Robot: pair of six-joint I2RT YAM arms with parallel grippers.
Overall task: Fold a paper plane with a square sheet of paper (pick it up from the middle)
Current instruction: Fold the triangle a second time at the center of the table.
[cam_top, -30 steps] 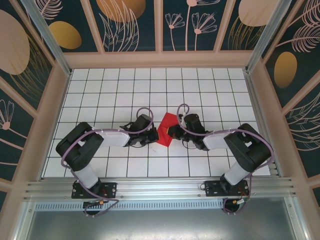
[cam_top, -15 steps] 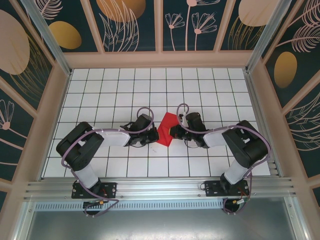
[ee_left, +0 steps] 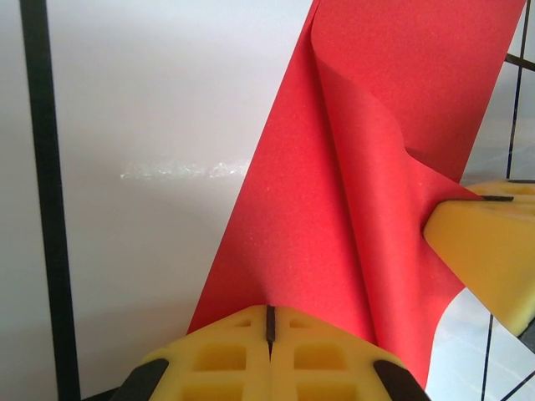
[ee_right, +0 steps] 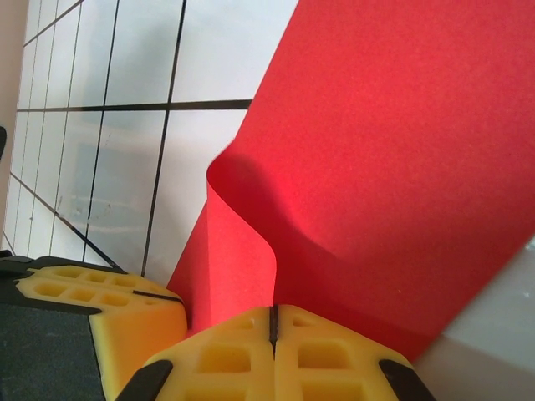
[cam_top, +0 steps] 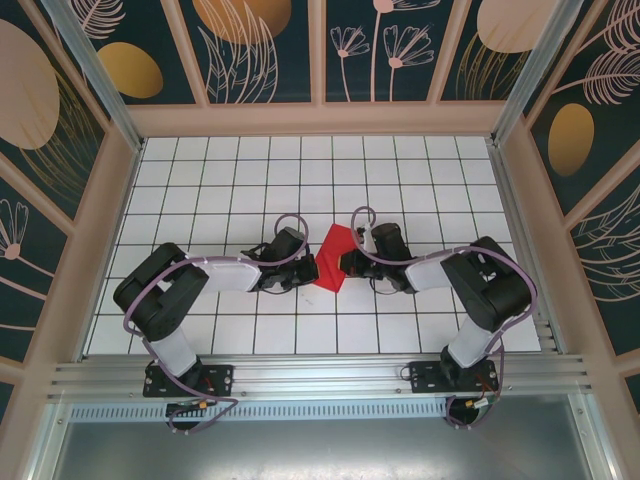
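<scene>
Gripping a red sheet from both sides, two robot arms meet at the middle of the tiled worktop [cam_top: 400, 170]. On the left, the left claw [cam_top: 302, 272] has not stirred over the last second. Its yellow pads [ee_left: 226, 351] are pressed together on the left edge of the square sheet of paper [cam_top: 333, 258], and the paper's edge passes under the left one, clear of the seam between them. Between the two claws the sheet lies low on the worktop, one corner pointing to the far side, in the same place as a second ago. Close up, a soft ridge of paper stands off the tiles between the two pinch points, a buckle and not a pressed crease. On the right comes the change: the right arm has drawn its elbow in towards the centre and slightly away from the near edge. The right claw [cam_top: 350, 263], its pads likewise shut on the sheet's right edge, has hardly shifted. That reads as a change of posture around a fixed grip, not as a fold. The task looks to be at an early stage, with the sheet held and buckled and no dart shape yet, and a pull apart could tear the thin paper or slip it from the pads
</scene>
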